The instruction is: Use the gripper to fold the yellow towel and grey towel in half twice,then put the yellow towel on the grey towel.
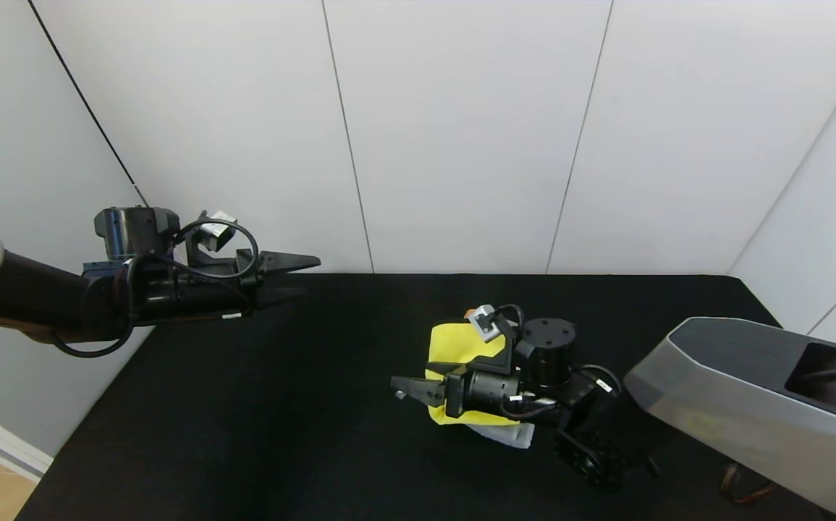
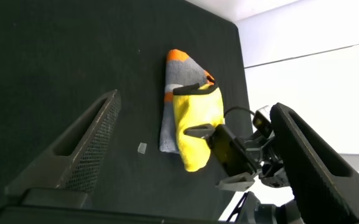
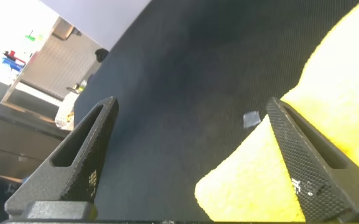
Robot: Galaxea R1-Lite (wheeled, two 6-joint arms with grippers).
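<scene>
The right arm reaches in from the near right corner of the black worktop (image 1: 244, 434). Its gripper (image 1: 407, 391) hangs low over the near left edge of the yellow towel (image 1: 454, 346), pointing toward the worktop's left side. In the right wrist view the two fingers (image 3: 73, 162) stand wide apart with only black cloth and a bit of yellow between them; they grip nothing. One finger lies over the yellow towel's edge, but contact cannot be told.

The yellow towel is folded small and sits right of the worktop's middle, nearer the right edge than the left. It lies on top of the grey towel (image 2: 174, 84), which is also folded. From the head view only a pale corner of the grey towel (image 1: 508, 434) pokes out on the near side, under the arm. The left wrist view shows more: grey cloth runs along one side of the yellow bundle, and an orange-marked end sticks out past it.

A small pale scrap (image 2: 142, 147) lies on the worktop just beside the towels.

Farther off, the left gripper (image 1: 294, 262) is held high above the far left corner, well apart from the towels. Its fingers (image 2: 79, 149) are spread wide and empty.
</scene>
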